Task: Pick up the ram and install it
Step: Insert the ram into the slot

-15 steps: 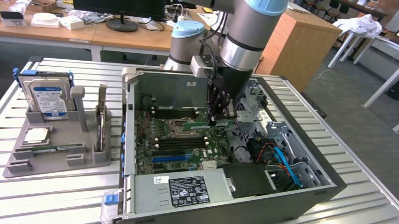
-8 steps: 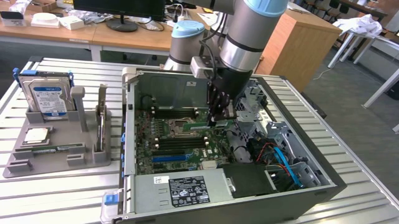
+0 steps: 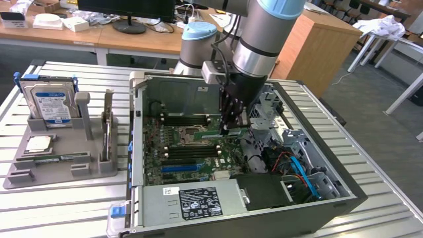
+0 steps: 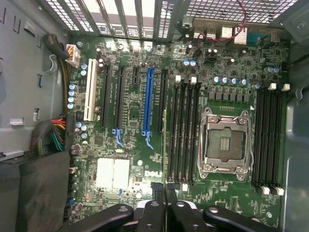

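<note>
My gripper [image 3: 227, 128] reaches down into the open computer case [image 3: 142, 148], over the motherboard [image 4: 130, 140]. It is shut on the ram [image 4: 165, 145], which shows edge-on in the wrist view as a thin green strip running out from between the black fingers [image 4: 153, 212]. The stick hangs just above the bank of black memory slots [image 4: 182, 130] beside the empty processor socket [image 4: 225, 142]; I cannot tell whether it touches a slot. In the exterior view a short green piece of the ram [image 3: 211, 134] shows at the fingertips.
A grey holder [image 3: 13, 181] on the exterior view's left carries a hard drive [image 3: 49, 101], an upright expansion card [image 3: 107, 134], a silver processor chip [image 3: 38, 144] and a flat green stick [image 3: 56, 158]. The power supply [image 3: 191, 198], cables [image 3: 297, 168] and case walls hem in the board.
</note>
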Controlling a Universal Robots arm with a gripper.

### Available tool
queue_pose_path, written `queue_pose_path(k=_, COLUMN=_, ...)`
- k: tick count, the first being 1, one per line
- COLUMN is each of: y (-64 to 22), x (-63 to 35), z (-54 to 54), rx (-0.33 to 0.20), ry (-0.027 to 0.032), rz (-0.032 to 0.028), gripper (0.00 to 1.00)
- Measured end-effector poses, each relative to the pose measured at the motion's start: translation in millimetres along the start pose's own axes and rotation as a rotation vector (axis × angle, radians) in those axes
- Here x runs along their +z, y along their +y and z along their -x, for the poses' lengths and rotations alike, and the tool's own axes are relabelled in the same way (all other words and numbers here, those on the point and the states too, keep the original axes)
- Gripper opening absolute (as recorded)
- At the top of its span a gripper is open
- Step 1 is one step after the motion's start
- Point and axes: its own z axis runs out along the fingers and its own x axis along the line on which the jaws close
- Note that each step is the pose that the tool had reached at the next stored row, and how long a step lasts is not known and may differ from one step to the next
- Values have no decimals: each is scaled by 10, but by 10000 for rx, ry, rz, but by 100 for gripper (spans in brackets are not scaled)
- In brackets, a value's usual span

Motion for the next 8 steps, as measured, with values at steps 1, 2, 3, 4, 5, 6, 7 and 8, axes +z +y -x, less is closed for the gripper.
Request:
queue_pose_path(k=1, y=0, x=2, z=0, rx=0, ry=1, rz=0, gripper=12)
queue_pose_path(k=2, y=0, x=5, z=0, rx=0, ry=1, rz=0, gripper=12)
queue_pose_path(k=3, y=0, x=8, z=0, rx=0, ry=0, rz=0, gripper=12)
queue_pose_path(k=4, y=0, x=11, z=0, rx=0, ry=0, rz=0, gripper=12)
queue_pose_path(k=5, y=-1, x=13, z=-1, rx=-1, ry=0, rz=0, gripper=12)
queue_pose_path(k=6, y=-1, x=15, z=0, rx=0, ry=0, rz=0, gripper=12)
queue_pose_path(k=7, y=-1, x=18, z=-1, rx=0, ry=0, rz=0, gripper=12)
queue_pose_path(k=8, y=-1, x=20, z=-1, rx=0, ry=0, rz=0, gripper=12)
